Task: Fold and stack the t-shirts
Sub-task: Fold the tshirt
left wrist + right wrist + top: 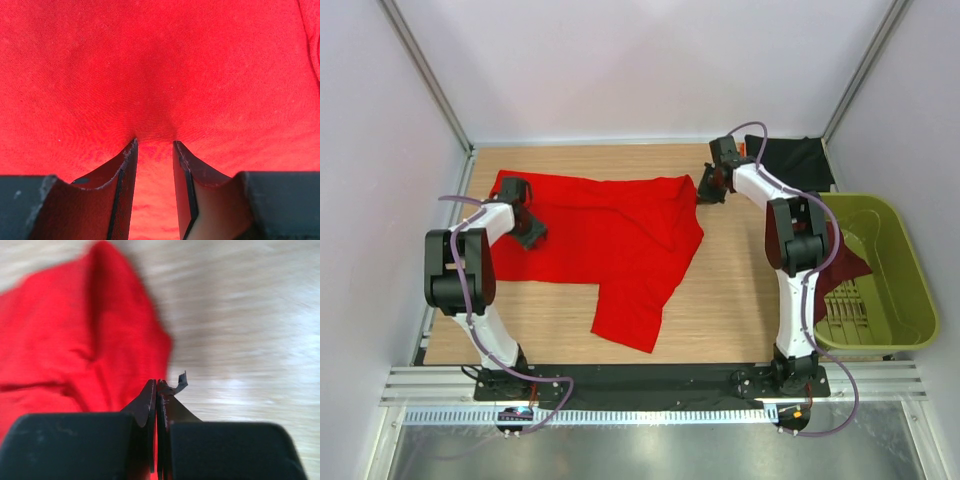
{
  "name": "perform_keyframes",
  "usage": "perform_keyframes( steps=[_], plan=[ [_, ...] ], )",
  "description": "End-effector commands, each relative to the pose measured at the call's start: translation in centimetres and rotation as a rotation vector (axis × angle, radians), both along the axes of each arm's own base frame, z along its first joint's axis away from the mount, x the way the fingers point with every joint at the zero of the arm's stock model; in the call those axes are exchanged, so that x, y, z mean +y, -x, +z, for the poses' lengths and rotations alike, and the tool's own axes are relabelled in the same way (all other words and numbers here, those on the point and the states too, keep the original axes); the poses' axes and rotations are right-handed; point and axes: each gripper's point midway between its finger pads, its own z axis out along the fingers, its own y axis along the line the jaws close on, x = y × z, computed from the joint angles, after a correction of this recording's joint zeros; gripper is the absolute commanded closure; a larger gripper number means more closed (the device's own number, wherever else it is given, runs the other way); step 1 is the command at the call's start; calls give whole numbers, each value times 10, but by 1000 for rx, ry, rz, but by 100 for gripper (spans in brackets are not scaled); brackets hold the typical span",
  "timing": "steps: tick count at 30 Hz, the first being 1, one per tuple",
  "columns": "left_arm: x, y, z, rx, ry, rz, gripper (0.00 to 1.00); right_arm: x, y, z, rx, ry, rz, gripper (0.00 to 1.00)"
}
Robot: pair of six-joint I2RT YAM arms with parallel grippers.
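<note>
My left gripper (154, 142) sits low on the left part of the red t-shirt (610, 240), its fingers partly apart with nothing pinched between their tips. The shirt lies spread across the far half of the wooden table (730, 290), with one part reaching down toward the near edge. At the shirt's far right corner my right gripper (157, 382) has its fingers pressed tight together, a thin sliver of red caught between them. Behind that arm, the black t-shirt (800, 160) lies at the far right corner of the table. Furthest right stands the olive-green basket (910, 290). The maroon t-shirt (845, 265) lies inside it against its left side, partly hidden by my right arm, and the slotted floor beside it is bare.
</note>
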Motion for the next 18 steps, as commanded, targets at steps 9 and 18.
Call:
perform_keyframes(
  steps=[9,18],
  plan=[
    [8,30,-16,109,-13,9,64,35,-21,19,-102,-152,27,99],
    [20,46,-19,217,-82,11,64,-19,-3,-17,-26,86,-49,99]
  ],
)
